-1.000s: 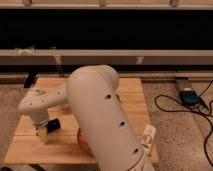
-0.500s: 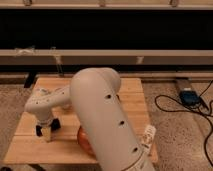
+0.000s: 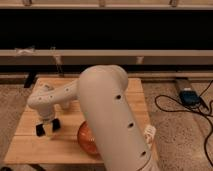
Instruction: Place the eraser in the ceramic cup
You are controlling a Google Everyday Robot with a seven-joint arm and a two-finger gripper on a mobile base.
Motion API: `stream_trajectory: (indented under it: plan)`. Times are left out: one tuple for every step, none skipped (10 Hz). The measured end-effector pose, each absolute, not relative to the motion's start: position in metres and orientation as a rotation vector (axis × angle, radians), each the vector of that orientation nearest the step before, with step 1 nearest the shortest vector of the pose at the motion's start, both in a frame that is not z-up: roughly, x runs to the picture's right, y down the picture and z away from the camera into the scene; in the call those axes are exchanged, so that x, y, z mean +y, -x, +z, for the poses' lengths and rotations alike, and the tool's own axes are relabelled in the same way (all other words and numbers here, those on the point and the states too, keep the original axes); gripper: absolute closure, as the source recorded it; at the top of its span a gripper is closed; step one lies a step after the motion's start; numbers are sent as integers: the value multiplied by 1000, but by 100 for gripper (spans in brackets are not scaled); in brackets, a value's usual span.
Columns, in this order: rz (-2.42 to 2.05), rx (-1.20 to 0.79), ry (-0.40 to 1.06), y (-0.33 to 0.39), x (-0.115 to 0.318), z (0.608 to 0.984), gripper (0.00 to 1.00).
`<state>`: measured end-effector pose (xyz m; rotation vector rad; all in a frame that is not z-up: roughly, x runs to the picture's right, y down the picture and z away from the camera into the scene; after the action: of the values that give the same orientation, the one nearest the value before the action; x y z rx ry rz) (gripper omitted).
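My gripper (image 3: 47, 128) hangs from the white arm over the left part of the wooden table (image 3: 30, 145), close above the surface. Its two pale fingers (image 3: 40, 131) stand apart, so it is open. The black eraser lies behind the fingers, showing on both sides of them. The small white ceramic cup (image 3: 65, 105) stands just behind the gripper and to its right, partly hidden by my forearm.
An orange-red bowl (image 3: 86, 139) sits to the right of the gripper, half hidden by my large white arm (image 3: 112, 115). A small white and red item (image 3: 149, 133) lies near the table's right edge. Cables and a blue box (image 3: 189, 96) lie on the floor at right.
The gripper has shifted slightly to the right along the table's left part and its fingers stand as far apart as before. The bowl and the cup have not moved.
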<state>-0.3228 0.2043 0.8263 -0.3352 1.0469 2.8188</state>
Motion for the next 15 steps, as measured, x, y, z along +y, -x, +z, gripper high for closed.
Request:
stream_trajectory:
  plan:
    - [2818, 1044, 341, 322, 204, 826, 20]
    - [2816, 1044, 346, 322, 203, 828, 20]
    - [2809, 1050, 349, 324, 206, 829, 20]
    - [2803, 1054, 353, 326, 208, 830, 20]
    - [2798, 1055, 357, 329, 209, 830, 20]
    - [2795, 1054, 363, 331, 208, 830, 20]
    - [2791, 1051, 368, 334, 208, 830, 20]
    - [2785, 1047, 372, 338, 208, 829, 22]
    - [2774, 1044, 376, 344, 210, 827, 32]
    - [2769, 1048, 367, 344, 211, 827, 42]
    - [2766, 1051, 365, 346, 211, 828, 51]
    - [2755, 1057, 356, 349, 214, 829, 63]
    - [2751, 1058, 354, 351, 216, 828, 71]
    - [2748, 1056, 352, 352, 217, 828, 80]
    - [2752, 1051, 349, 351, 215, 827, 91]
